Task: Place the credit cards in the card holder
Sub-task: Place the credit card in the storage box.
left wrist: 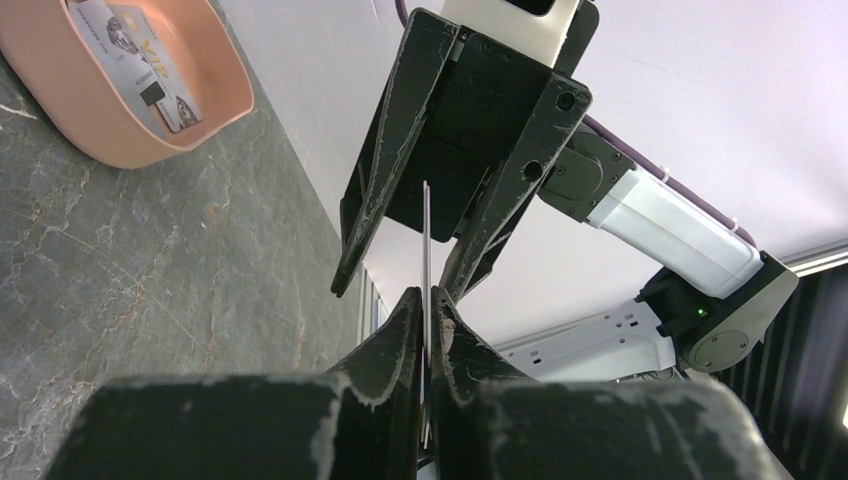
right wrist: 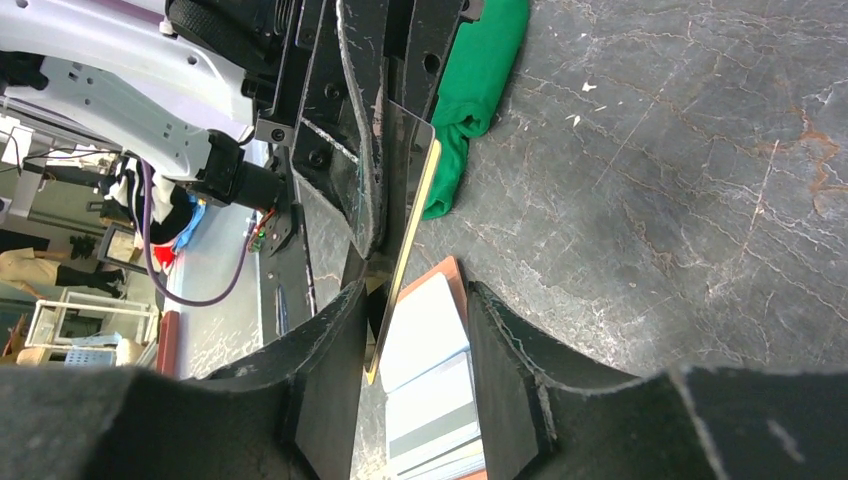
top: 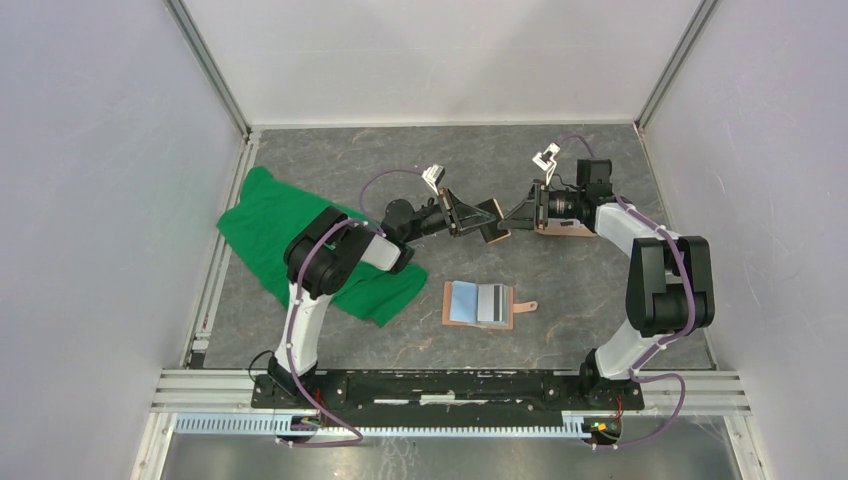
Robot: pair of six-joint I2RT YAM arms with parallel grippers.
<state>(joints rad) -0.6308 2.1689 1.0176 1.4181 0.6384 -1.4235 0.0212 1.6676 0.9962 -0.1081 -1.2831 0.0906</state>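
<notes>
Counts from the top view: 2 arms, 2 grippers, 1 card in the air, 1 card holder (top: 470, 305), 1 green cloth (top: 290, 230), 1 tray.

The left gripper (left wrist: 427, 300) and right gripper (right wrist: 415, 295) meet tip to tip above the middle of the table (top: 400, 160). The held card (left wrist: 426, 240) is between them.

Left gripper: fingers pinched tight on the near end of the held card, which I see edge-on as a thin line.

Right gripper: jaws apart, 1 each side of the card's far end. From its own camera the card lies next to 1 finger, with a clear gap to the other. I read that as open, not gripping.

The card holder lies open and flat on the table, nearer the arm bases than the grippers, strap tab pointing right. It is apart from the cloth on its left.

Only the left wrist view shows inside the salmon tray (left wrist: 60, 100). The tray cards (left wrist: 150, 65) are pale and printed. I count at least 1 and can't tell how many more.

The right wrist view shows the held card's dark face and gold edge. It also shows the holder under the grippers, with a pale rectangle and a grey one inside; I can't tell card from pocket there.

From the top the tray is mostly hidden under the right arm.
</notes>
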